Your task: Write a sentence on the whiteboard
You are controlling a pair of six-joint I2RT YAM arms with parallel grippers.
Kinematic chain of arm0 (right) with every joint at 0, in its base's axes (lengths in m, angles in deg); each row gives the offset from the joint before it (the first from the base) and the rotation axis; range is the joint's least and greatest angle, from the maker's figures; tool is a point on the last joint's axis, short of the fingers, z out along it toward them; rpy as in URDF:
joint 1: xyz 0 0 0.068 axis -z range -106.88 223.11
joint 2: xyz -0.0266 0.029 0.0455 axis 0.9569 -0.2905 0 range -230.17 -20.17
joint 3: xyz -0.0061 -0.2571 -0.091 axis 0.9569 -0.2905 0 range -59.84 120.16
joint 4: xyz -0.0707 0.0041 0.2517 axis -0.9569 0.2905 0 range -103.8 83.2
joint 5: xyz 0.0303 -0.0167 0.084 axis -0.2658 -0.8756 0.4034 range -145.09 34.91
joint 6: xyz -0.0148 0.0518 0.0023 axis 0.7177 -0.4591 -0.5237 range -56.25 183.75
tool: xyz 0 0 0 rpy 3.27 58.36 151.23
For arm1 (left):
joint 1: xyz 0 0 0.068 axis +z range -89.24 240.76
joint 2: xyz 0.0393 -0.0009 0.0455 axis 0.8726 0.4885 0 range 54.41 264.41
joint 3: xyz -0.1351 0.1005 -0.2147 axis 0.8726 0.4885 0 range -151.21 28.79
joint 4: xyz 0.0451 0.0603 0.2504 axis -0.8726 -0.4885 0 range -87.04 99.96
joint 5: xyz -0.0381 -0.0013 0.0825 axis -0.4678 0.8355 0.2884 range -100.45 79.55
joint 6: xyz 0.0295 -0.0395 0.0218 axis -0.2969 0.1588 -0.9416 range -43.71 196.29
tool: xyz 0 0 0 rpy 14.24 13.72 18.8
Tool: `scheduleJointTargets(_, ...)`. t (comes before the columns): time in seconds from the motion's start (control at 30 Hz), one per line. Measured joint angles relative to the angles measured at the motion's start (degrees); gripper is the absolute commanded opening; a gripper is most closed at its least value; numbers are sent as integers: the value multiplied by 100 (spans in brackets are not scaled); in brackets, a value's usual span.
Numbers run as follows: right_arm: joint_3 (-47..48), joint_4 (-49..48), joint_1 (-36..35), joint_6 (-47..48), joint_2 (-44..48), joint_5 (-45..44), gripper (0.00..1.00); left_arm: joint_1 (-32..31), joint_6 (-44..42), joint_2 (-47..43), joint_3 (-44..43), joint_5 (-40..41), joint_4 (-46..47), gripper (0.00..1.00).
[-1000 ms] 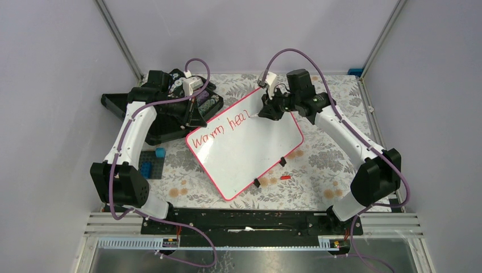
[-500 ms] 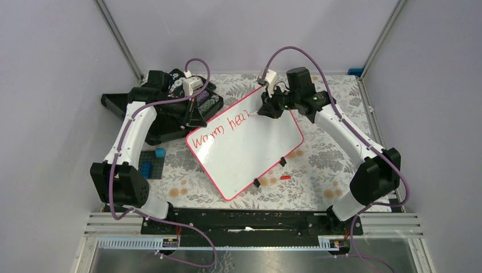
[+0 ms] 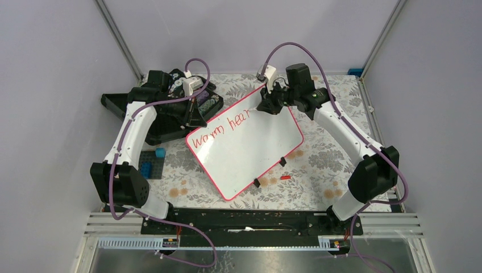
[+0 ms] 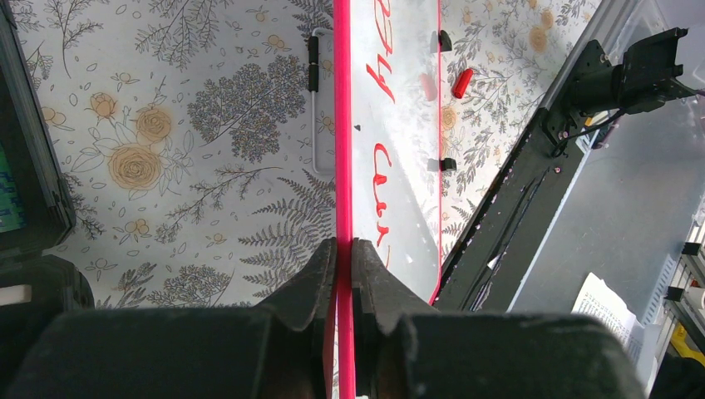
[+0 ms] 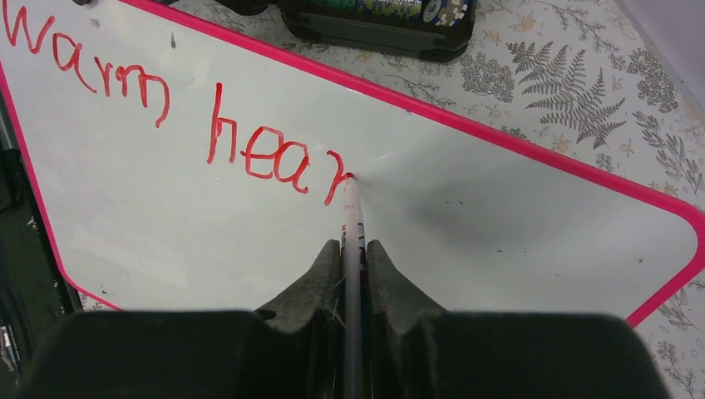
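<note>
The whiteboard (image 3: 250,149) lies tilted on the flowered table, white with a pink-red rim. Red handwriting on it reads "Warm hear" (image 3: 219,129), the part of the sentence that shows. In the right wrist view the letters (image 5: 166,108) run to an "r". My right gripper (image 5: 353,249) is shut on a thin white marker (image 5: 352,212), whose red tip touches the board at the top of the "r". It hovers over the board's far corner (image 3: 267,106). My left gripper (image 4: 343,249) is shut on the whiteboard's pink rim (image 4: 342,125), at the board's far left edge (image 3: 195,114).
An open black case (image 3: 165,122) lies behind the left gripper, and its edge shows in the right wrist view (image 5: 374,25). Blue blocks (image 3: 152,164) sit left of the board. A small red cap (image 3: 285,177) lies near two black clips (image 3: 282,161) on the board's near edge.
The right gripper has shifted slightly toward the far side with the marker, and the "r" stroke after "hea" has been drawn. The left arm and the board have not moved.
</note>
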Motion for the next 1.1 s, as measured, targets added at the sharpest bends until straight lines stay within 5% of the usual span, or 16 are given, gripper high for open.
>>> scheduleJointTargets(1.1, 57, 122, 129, 2, 28, 46, 0, 0, -15, -2, 2, -4, -4, 0)
